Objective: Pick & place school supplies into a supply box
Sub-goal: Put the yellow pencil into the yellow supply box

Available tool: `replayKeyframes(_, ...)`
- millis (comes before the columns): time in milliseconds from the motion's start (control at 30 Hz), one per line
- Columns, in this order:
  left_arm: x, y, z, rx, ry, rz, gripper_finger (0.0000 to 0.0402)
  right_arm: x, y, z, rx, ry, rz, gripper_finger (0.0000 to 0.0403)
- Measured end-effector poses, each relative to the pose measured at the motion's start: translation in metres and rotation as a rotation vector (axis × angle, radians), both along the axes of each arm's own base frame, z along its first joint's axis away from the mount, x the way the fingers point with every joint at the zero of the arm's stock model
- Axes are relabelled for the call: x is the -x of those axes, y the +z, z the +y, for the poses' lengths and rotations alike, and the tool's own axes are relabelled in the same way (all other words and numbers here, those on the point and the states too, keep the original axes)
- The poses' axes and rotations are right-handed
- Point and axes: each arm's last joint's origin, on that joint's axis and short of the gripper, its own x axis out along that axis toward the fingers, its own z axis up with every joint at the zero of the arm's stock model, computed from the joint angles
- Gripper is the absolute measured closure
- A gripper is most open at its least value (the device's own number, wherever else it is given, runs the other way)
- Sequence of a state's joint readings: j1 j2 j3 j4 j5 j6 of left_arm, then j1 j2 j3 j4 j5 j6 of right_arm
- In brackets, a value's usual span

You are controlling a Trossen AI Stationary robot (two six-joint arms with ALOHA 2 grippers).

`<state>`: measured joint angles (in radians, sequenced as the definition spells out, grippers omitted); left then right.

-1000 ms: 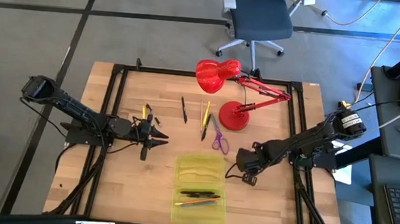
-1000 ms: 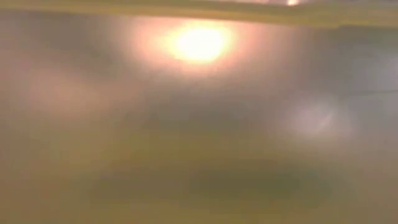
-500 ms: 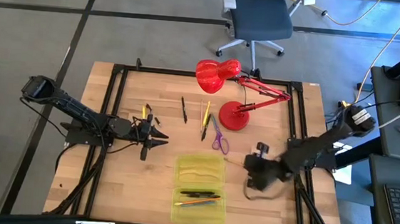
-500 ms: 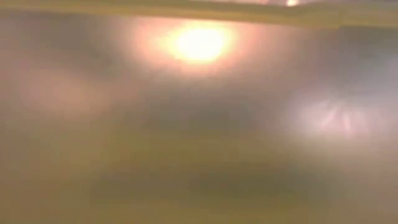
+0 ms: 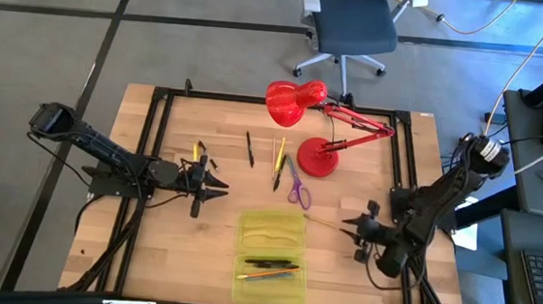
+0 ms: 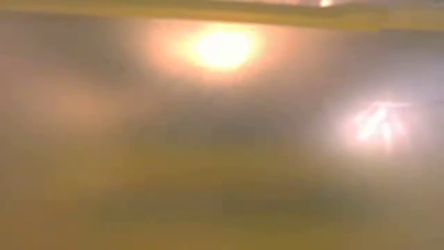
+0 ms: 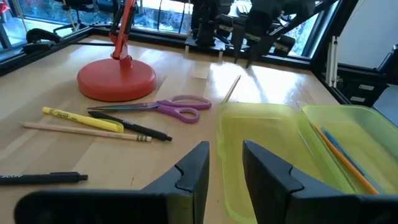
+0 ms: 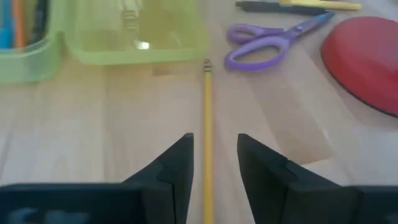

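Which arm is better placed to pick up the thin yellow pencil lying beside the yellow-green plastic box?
Right. The right gripper is open and lined up with the thin yellow pencil; the left gripper sits farther off.

Even bright light on high view – soft shadows; low view fully blurred, orange glare patch.

Your two arms are dark, near-black machines built of slim tubular links with bulkier joint housings. The left arm (image 5: 106,163) ends in a boxy wrist block, and black cables trail from its base. The right arm (image 5: 438,199) carries a rounded motor cap with a pale ring at its elbow (cables loop below it too). Your jaws are matte black, angular, wedge-shaped plates.
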<state>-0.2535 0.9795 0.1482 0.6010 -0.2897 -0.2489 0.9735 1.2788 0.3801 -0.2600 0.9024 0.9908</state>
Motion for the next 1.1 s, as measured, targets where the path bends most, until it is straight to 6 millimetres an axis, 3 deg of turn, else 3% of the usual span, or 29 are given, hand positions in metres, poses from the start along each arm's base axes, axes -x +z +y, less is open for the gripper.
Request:
replayKeyframes(733,0.0,0.0,0.0,0.028,0.008,-0.001,0.0312,0.026,-0.035,-0.017,-0.185,-0.006,-0.062,0.0275)
replayKeyframes(1100,0.0,0.0,0.0,0.028,0.009,-0.002,0.0315,0.027,-0.038,-0.017,-0.214,0.024,-0.052,0.0275)
